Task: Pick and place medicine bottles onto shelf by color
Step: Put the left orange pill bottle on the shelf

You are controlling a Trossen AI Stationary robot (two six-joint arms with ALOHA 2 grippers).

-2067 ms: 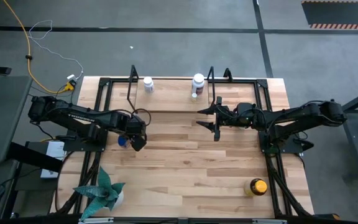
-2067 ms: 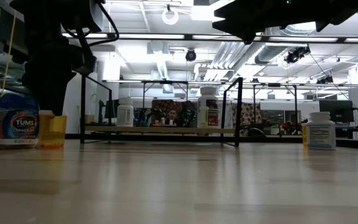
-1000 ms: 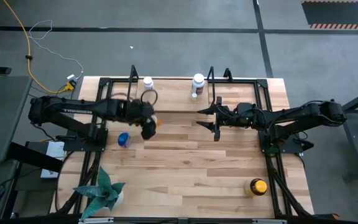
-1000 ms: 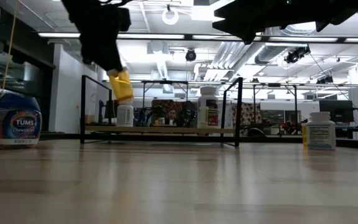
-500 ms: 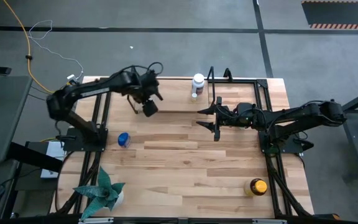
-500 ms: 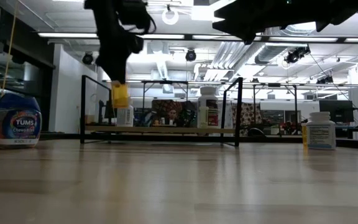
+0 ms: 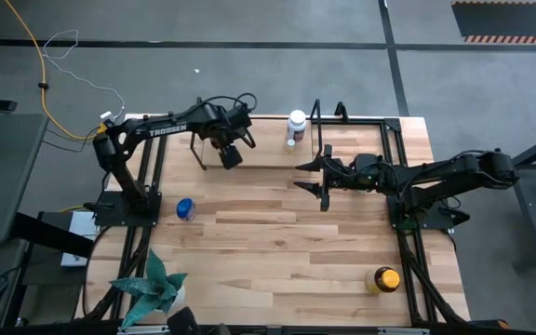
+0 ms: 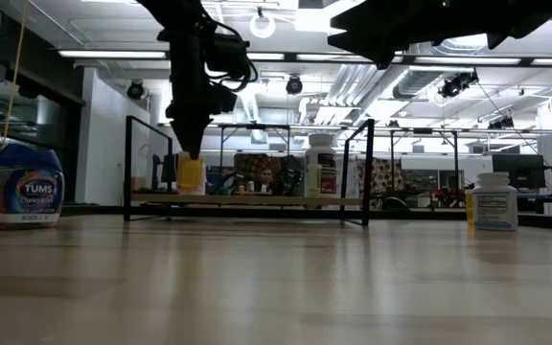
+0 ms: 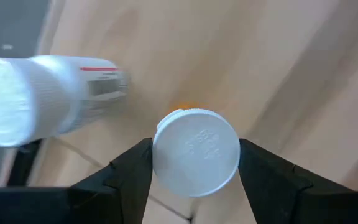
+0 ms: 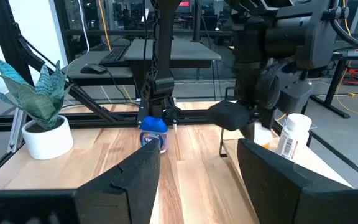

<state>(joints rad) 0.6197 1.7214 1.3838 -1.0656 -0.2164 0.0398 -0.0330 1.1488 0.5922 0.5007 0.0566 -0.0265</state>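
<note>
Left wrist view shows you the key fact: the left gripper (image 9: pixel 194 165) has its jaws pinching the white cap of the orange bottle (image 9: pixel 196 151), one finger on each side, with a white bottle (image 9: pixel 48 96) close beside it on the shelf floor.

In the high view, your left gripper (image 7: pixel 230 153) now sits over the left end of the shelf (image 7: pixel 342 119); two seconds ago it was low over the table (image 7: pixel 277 242) near the blue bottle (image 7: pixel 185 208), and half a second ago it was nearly at the rack. In the low view the orange bottle (image 8: pixel 191 174) has come up from the table to stand at or just above the shelf floor, hiding the white bottle that showed there a moment ago. Whether it has touched down you cannot tell.

You are most likely at the release step, so check contact before letting go.

The right gripper (image 7: pixel 322 177) has not moved, hovering just in front of the shelf with its jaws spread. A second white bottle (image 7: pixel 296 126) stands on the shelf; the blue bottle and the amber bottle (image 7: pixel 383 278) wait on the table, the latter at the front right.
</note>
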